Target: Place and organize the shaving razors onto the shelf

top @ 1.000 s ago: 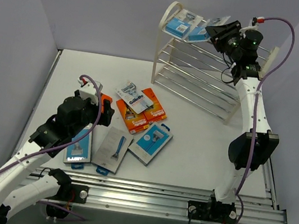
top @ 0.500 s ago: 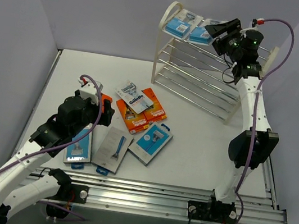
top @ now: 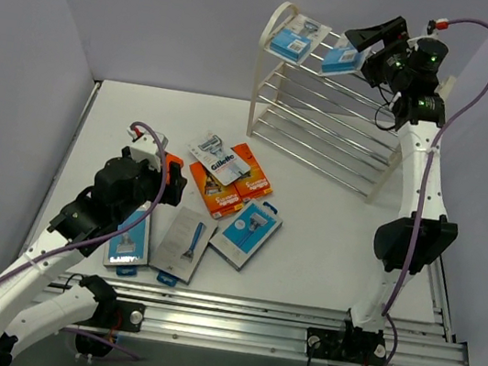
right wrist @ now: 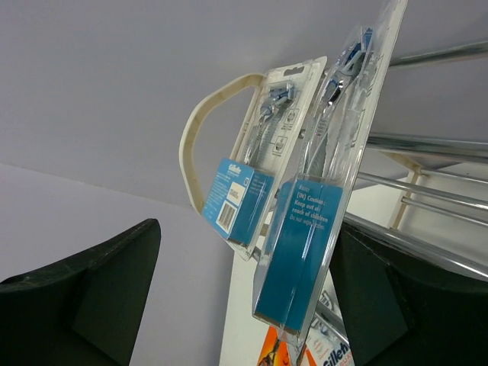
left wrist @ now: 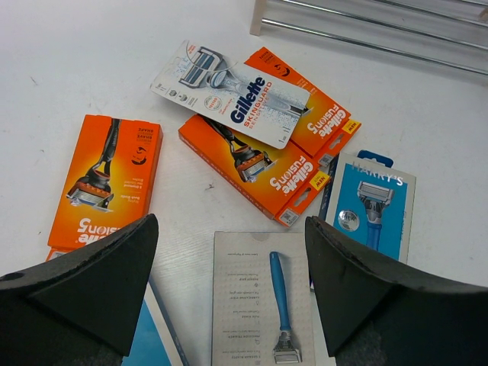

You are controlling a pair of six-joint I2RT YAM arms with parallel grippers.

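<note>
Matte white tabletop (top: 332,215) bears glossy orange boxes (left wrist: 263,171); left jaws gape above them, right jaws gape at wire-rod shelf (top: 260,93).

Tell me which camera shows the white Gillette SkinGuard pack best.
Left wrist: the SkinGuard pack is close, label readable, lying across two orange boxes. Top external shows it small in the pile; right wrist catches only a sliver at the bottom edge.
</note>
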